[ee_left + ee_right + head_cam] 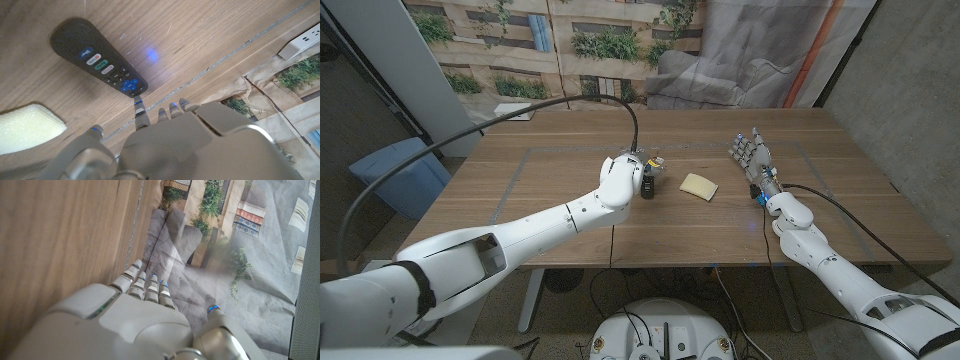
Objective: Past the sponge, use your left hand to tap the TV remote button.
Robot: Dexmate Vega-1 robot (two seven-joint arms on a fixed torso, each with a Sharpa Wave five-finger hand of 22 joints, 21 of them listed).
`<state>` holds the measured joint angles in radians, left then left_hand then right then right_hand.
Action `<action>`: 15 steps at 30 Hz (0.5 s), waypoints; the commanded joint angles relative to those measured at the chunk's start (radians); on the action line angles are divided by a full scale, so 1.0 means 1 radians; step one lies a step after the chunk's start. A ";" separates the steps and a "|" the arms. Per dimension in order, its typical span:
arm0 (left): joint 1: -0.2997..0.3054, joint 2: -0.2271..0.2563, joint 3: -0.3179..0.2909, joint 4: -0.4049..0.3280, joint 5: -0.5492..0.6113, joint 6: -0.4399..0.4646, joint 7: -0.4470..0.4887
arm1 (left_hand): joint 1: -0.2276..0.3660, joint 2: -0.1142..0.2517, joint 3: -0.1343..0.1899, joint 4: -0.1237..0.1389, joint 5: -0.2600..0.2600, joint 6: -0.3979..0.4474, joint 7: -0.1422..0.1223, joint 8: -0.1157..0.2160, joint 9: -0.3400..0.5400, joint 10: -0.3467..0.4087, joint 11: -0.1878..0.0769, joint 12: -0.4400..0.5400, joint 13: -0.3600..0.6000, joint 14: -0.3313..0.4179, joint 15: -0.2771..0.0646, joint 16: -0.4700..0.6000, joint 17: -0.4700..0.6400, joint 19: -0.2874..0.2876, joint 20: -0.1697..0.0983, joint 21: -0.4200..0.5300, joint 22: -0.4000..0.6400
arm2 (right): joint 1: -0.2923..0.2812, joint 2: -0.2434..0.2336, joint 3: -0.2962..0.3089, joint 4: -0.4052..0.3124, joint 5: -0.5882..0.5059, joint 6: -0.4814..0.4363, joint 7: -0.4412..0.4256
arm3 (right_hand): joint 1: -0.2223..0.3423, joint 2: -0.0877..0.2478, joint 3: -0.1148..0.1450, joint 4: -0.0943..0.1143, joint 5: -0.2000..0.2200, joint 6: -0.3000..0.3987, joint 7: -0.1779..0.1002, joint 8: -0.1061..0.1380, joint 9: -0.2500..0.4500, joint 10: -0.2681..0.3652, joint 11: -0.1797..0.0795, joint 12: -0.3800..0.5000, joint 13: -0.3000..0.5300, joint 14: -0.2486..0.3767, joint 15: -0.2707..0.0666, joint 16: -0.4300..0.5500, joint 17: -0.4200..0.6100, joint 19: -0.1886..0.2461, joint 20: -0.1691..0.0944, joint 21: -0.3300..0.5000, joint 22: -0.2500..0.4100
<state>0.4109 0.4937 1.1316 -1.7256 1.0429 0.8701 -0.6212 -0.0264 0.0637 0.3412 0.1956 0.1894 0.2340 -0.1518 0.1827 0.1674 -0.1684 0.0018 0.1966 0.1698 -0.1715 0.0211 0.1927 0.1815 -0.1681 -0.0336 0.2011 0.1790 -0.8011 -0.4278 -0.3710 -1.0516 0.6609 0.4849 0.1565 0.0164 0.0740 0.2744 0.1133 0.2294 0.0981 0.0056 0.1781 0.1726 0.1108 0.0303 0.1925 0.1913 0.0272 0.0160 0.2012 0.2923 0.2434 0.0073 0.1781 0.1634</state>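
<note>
Near the middle of the table (570,160), the left hand (620,178) hovers over the black TV remote (97,59), one fingertip (139,106) at the remote's end, gripping nothing. Right hand (752,160) stands apart with fingers spread, empty. Between the hands, just beside the remote, lies a yellow sponge (699,186).

counter (570,165): brown wood with a fine grain, matt, smooth, crossed by thin pale lines
TV remote (95,57): dark plastic, matt, with small coloured buttons, some lit blue
sponge (27,127): pale yellow foam, soft and porous-looking
left hand (170,145): light grey hard plastic shell, smooth, slight sheen
right hand (135,315): same grey plastic, with segmented metal-looking fingers
backdrop (240,255): printed cloth, matt, creased
</note>
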 commanded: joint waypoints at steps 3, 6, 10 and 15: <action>0.012 0.015 -0.009 -0.038 0.034 0.011 -0.008 | 0.003 0.113 -0.004 0.001 0.008 0.008 -0.003 -0.005 0.003 -0.161 0.000 0.005 0.004 -0.235 -0.009 0.004 0.000 -0.218 -0.026 0.010 0.001 | -0.003 0.001 0.001 -0.001 0.000 0.004 -0.003 | -0.004 0.000 0.002 0.006 0.007 0.009 -0.004 0.009 0.003 0.004 0.003 0.004 0.001 -0.001 0.000 0.006 0.001 -0.004 -0.003 0.008 0.003; 0.019 0.020 -0.017 -0.050 0.040 0.008 -0.004 | 0.004 0.114 -0.004 0.001 0.009 0.011 -0.005 -0.004 0.003 -0.157 0.000 0.006 0.004 -0.232 -0.011 0.004 0.000 -0.215 -0.026 0.011 0.001 | -0.002 0.001 0.002 -0.001 -0.001 0.007 -0.003 | -0.004 0.000 0.002 0.007 0.007 0.009 -0.004 0.009 0.003 0.004 0.004 0.003 0.001 -0.001 0.001 0.006 0.000 -0.004 -0.003 0.008 0.003; 0.028 0.026 -0.027 -0.068 0.055 0.013 -0.010 | 0.005 0.114 -0.003 0.000 0.009 0.012 -0.005 -0.004 0.003 -0.152 -0.002 0.007 0.004 -0.227 -0.011 0.005 0.000 -0.209 -0.026 0.012 0.001 | 0.001 0.001 0.002 0.003 -0.002 0.010 -0.001 | -0.004 0.000 0.001 0.007 0.007 0.010 -0.003 0.009 0.003 0.003 0.004 0.003 0.001 -0.001 0.000 0.007 0.000 -0.004 -0.003 0.008 0.003; 0.049 0.034 -0.052 -0.096 0.061 0.018 -0.002 | 0.007 0.115 -0.003 -0.002 0.010 0.011 -0.008 -0.004 0.003 -0.143 -0.006 0.009 0.003 -0.216 -0.013 0.007 -0.001 -0.197 -0.026 0.015 0.000 | 0.008 0.002 0.002 0.011 -0.002 0.014 0.006 | -0.004 0.000 0.001 0.008 0.007 0.010 -0.004 0.009 0.003 0.003 0.003 0.003 0.001 -0.001 0.000 0.007 -0.001 -0.004 -0.003 0.008 0.003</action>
<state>0.4308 0.5122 1.1144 -1.7746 1.0826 0.8789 -0.6283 -0.0264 0.0637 0.3413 0.1956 0.1894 0.2378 -0.1555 0.1827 0.1675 -0.1684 0.0017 0.1966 0.1698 -0.1698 0.0119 0.1927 0.1816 -0.1682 -0.0336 0.2109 0.1766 -0.8012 -0.4270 -0.3704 -1.0500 0.6606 0.4915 0.1556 0.0164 0.0740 0.2741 0.1135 0.2299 0.0981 0.0056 0.1780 0.1726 0.1108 0.0303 0.1925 0.1913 0.0272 0.0160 0.2038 0.2925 0.2434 0.0073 0.1781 0.1634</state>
